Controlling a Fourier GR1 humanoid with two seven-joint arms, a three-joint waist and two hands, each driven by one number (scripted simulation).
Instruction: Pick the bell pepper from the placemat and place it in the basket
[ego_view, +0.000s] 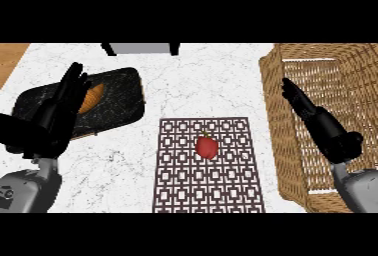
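One red bell pepper (207, 147) lies near the middle of one patterned placemat (184, 195) on the white desk (207, 80). One wicker basket (277, 100) stands just right of the placemat, one black tray (122, 107) to its left. Two robot hands show. The right robot hand (310, 117) hovers over the basket with fingers straight, well apart from the pepper. The left robot hand (63, 107), also open, is over the tray.
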